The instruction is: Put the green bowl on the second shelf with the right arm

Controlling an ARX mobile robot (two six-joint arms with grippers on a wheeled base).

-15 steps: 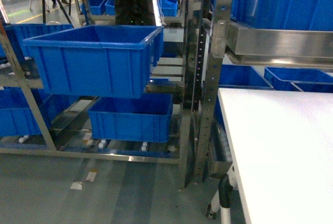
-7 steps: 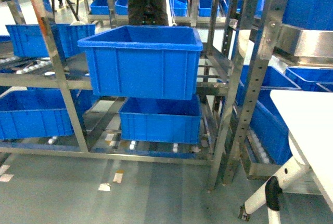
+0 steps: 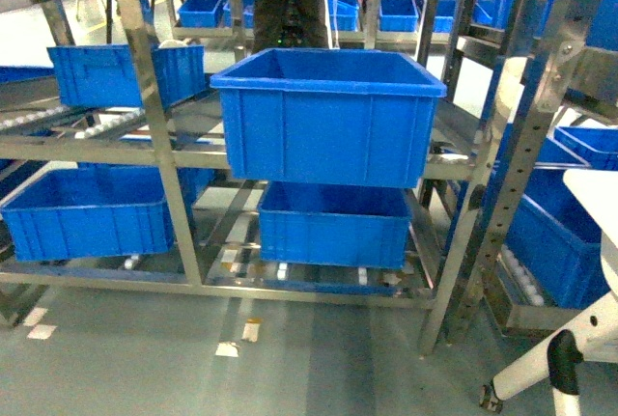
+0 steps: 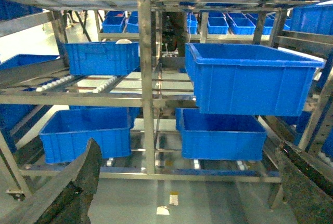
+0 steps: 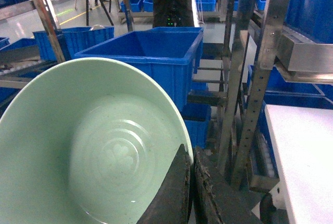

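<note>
Green bowl (image 5: 88, 151) fills the lower left of the right wrist view, tilted with its hollow facing the camera. The right hand (image 5: 190, 193) pinches its rim at the lower right, 1 dark finger inside the bowl and 1 outside, pressed close together on the thin wall. The bowl is in the air, near the camera, well apart from the steel rack (image 5: 250, 78) beyond it.

In the head view neither hand shows. A large blue bin (image 3: 328, 112) sits on the second shelf (image 3: 106, 141) of the rack, a level with white roller tracks on its left part. Under it, a lower blue bin (image 3: 333, 225) stands on the bottom level, and another blue bin (image 3: 92, 213) lies to its left. A farther bin (image 3: 121, 73) sits on the left at the back. The corner of the white desk (image 3: 594, 194) and its wheeled leg (image 3: 541, 368) show at the right edge.

In the left wrist view the left hand (image 4: 187, 193) has its 2 dark fingers (image 4: 73, 187) spread wide at the bottom corners, with nothing between them.
</note>
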